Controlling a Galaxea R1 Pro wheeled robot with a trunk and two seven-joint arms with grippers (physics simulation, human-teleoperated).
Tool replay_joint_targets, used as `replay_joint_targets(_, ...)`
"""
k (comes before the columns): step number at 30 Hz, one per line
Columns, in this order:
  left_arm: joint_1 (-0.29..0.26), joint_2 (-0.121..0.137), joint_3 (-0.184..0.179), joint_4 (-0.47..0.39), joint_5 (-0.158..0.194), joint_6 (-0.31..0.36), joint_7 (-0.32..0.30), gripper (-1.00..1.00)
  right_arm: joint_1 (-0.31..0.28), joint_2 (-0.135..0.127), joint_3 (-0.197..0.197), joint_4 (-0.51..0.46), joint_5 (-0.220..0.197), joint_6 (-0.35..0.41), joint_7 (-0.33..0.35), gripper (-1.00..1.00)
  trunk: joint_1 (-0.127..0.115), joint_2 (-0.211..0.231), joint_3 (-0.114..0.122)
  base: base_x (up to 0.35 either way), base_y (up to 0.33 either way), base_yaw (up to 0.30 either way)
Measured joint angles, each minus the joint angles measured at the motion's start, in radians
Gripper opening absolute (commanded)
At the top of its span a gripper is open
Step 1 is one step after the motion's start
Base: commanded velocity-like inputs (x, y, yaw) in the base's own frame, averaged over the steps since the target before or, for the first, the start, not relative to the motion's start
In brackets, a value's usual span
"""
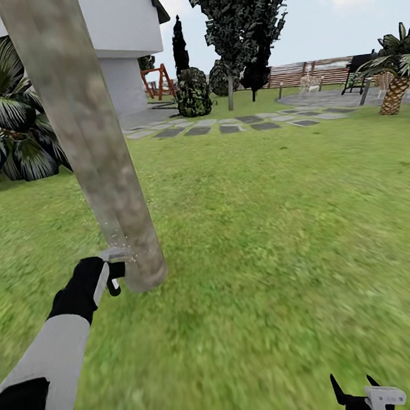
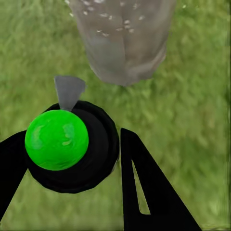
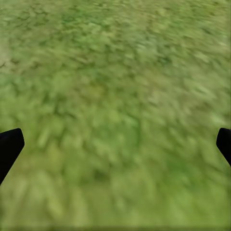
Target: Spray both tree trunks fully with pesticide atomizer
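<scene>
A thick mottled tree trunk leans up from the grass at the left of the head view. My left gripper is down at its base, shut on the pesticide atomizer. In the left wrist view the atomizer is a black bottle with a round green top, held between the black fingers. Its grey nozzle points at the trunk, which carries pale droplets. My left gripper stays closed around it. A second tree stands far back. My right gripper hangs open over grass.
Lawn stretches ahead and to the right. A big palm-like plant grows left of the trunk, in front of the white house. Stepping stones, a dark bush, a slat fence and a paved patio lie far back.
</scene>
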Motion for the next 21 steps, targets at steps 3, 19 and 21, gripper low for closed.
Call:
replay_joint_targets(3,-0.001,-0.007,-0.043,-0.002,-0.003,0.026,0.001,-1.00,0.000,0.000,0.000,0.000,0.001,0.000,0.000,1.00,0.000,0.000,0.000,0.082,0.012,0.000)
replay_joint_targets(19,-0.002,-0.038,-0.036,-0.170,-0.006,0.148,0.001,-1.00,0.000,0.000,0.000,0.000,0.002,0.000,0.000,1.00,0.000,0.000,0.000,0.000,0.059,0.000)
replay_joint_targets(21,-0.002,-0.011,-0.035,-0.170,-0.010,0.149,0.001,-1.00,0.000,0.000,0.000,0.000,0.002,0.000,0.000,1.00,0.000,0.000,0.000,-0.079,0.024,0.000)
